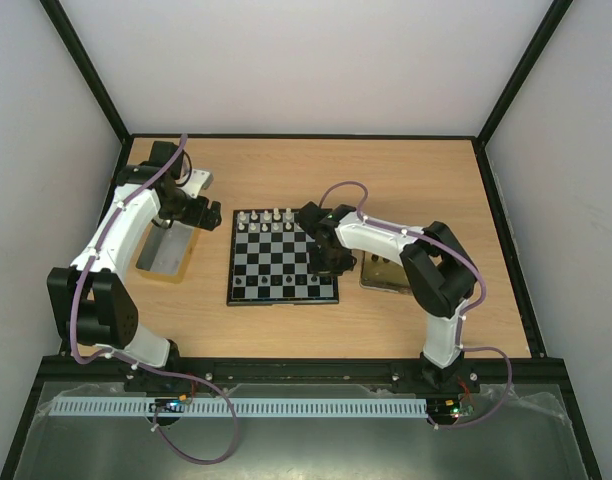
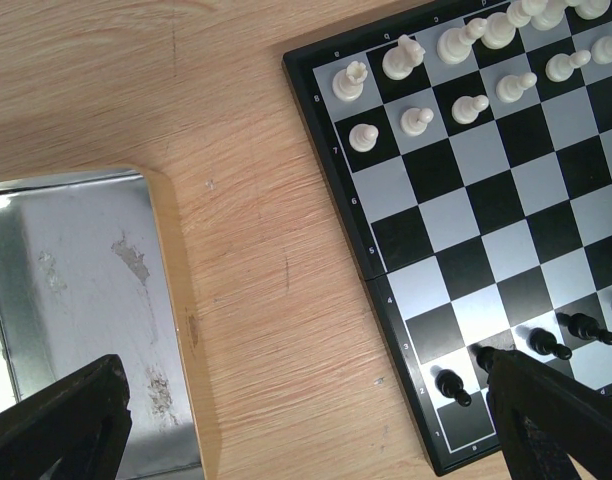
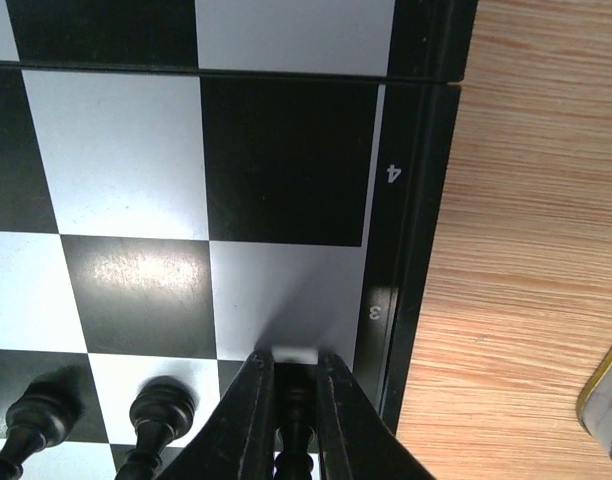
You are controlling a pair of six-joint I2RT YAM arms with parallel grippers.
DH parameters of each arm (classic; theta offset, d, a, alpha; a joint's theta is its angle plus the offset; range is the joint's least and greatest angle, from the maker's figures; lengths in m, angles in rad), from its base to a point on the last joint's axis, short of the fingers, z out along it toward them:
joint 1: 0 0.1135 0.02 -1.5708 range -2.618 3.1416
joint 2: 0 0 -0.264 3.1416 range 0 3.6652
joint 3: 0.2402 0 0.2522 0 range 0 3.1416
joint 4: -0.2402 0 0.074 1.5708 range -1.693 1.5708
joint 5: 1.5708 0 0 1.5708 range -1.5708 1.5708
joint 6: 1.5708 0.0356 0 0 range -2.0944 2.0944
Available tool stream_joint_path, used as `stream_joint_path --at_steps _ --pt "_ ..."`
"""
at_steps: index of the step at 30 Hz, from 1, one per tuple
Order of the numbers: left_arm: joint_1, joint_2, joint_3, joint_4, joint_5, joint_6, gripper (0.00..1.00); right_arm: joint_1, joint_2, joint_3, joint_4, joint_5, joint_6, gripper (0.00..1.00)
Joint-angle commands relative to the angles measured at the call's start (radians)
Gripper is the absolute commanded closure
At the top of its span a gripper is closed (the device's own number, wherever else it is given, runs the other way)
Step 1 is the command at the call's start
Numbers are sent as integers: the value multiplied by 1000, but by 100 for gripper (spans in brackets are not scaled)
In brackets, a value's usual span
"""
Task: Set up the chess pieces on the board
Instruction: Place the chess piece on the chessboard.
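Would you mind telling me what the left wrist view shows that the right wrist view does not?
Only the left wrist view: white pieces standing in two rows, the silver tray, and the open left gripper.
Only the right wrist view: the right gripper closed around a black piece, and a corner of the gold tray.
Both: the board, standing black pawns and the wooden table.

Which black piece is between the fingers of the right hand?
The black piece at the numbered rim of the board, gripped by the right hand; two others stand free nearby.
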Motion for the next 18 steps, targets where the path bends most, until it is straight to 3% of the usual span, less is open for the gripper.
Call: stream_joint_path --at_steps 1,18 --pt "4 -16 -6 -4 -7 -6 3 -2 -32 -31 -9 -2 9 90" --pt "4 -19 -7 -5 -7 -5 3 -3 -12 -4 -14 -8 1 90"
